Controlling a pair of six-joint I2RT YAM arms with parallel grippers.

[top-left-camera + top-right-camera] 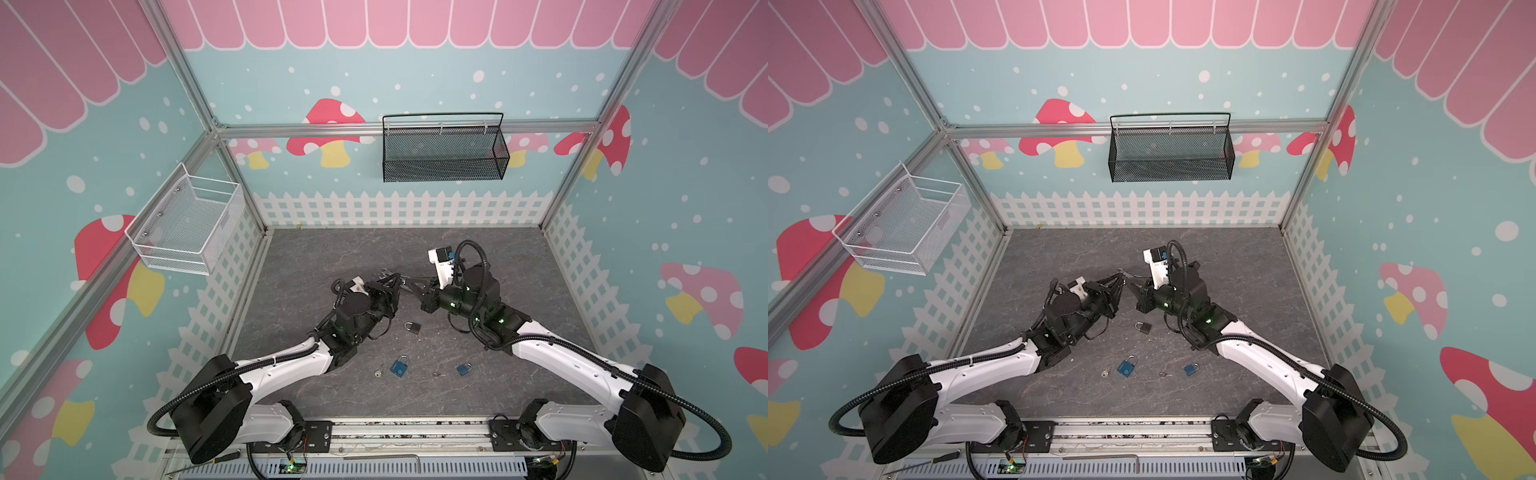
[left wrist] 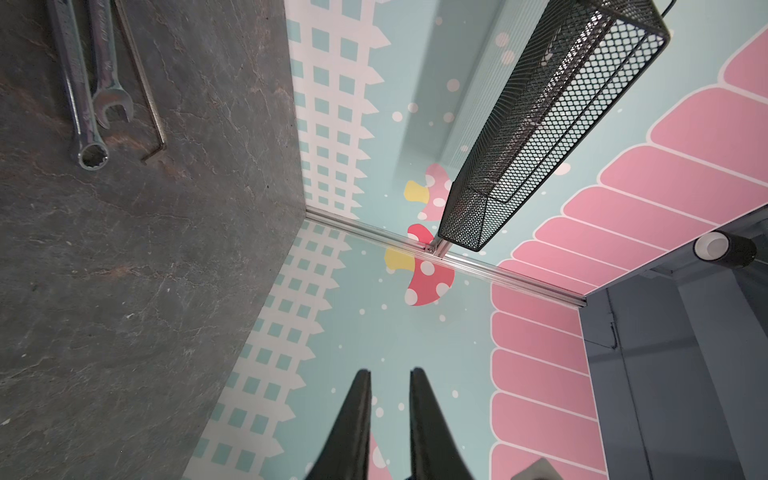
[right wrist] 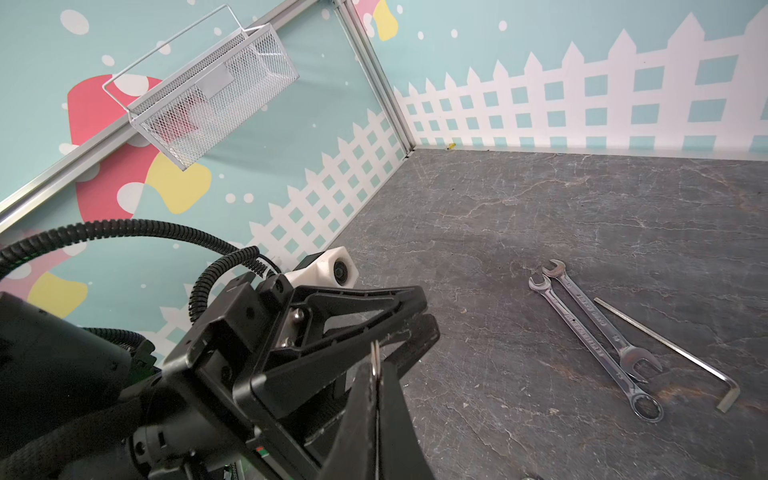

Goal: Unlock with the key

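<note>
The right gripper (image 3: 376, 376) is clamped on a key (image 3: 375, 354) (seen edge-on). The left gripper (image 2: 390, 376), facing it above the middle of the counter (image 1: 316, 257), stands slightly parted, empty.

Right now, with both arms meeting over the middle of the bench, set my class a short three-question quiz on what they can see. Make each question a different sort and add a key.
1. Count: how many padlocks lie on the table?
2. True or false: both wrenches lie on the table.
3. Choose one. The right gripper is pinching:
A. a blue padlock
B. a thin metal piece
C. a wrench

Key
1. Three: one dark, two blue.
2. True.
3. B. It is seen edge-on in the right wrist view and is likely the key.
</note>
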